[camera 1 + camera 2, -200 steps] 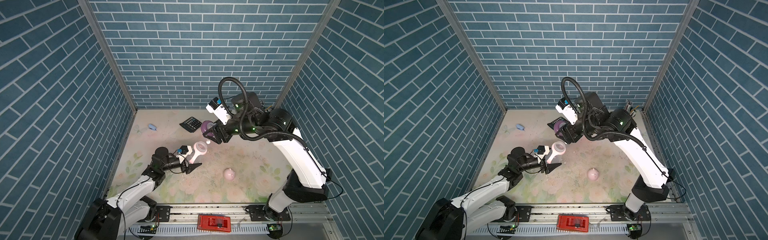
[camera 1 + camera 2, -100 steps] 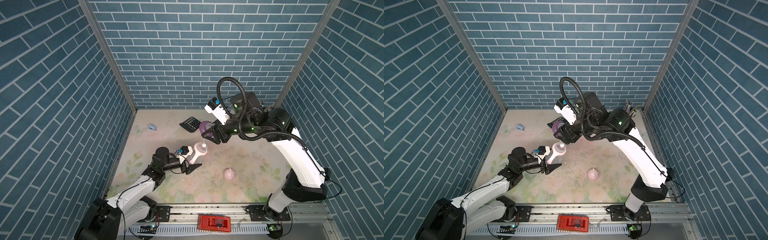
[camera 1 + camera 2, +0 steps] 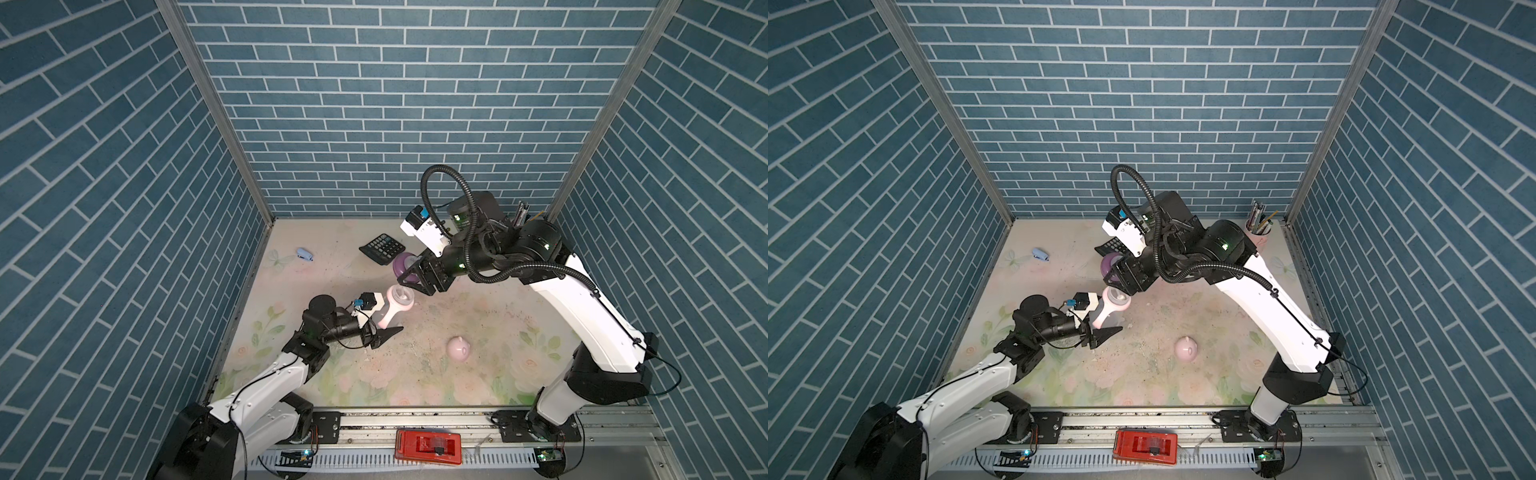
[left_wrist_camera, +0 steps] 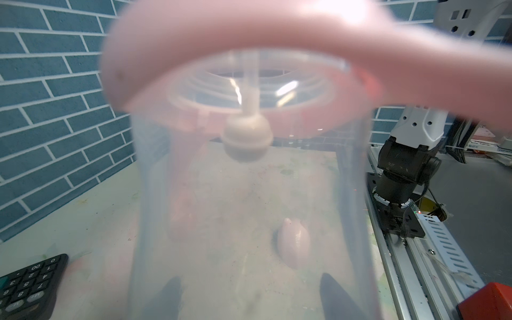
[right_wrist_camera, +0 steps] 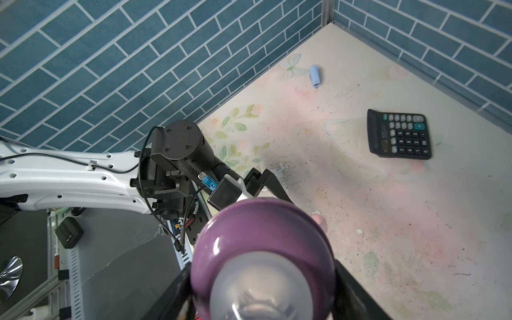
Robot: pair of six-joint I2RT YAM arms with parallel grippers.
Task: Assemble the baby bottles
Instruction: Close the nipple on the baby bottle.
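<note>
The calculator [image 3: 382,248] lies toward the back of the flowered mat [image 3: 498,316]. Well to its left sits a small blue object [image 3: 304,254].

In front of the calculator, toward the rail, the left gripper [image 3: 390,320] pinches the translucent bottle body [image 4: 249,207]. Its 2 dark fingers [image 4: 169,293] show through the plastic in the left wrist view. The bottle is mouth up, with the pink handle ring [image 3: 400,296] around its neck.

Just beside the calculator's front right corner, the right gripper [image 3: 409,272] clamps the purple collar [image 3: 401,262] with its clear nipple [image 5: 263,285]. It is held above the bottle mouth and not seated. The straw [image 4: 247,138] hangs from the collar into the bottle, its weighted end inside, below the neck.

Farther front and right of the calculator, the pink dome cap [image 3: 458,347] rests on the mat, apart from both arms. Far to the calculator's right, a pink pen cup [image 3: 1260,235] stands in the back corner.
</note>
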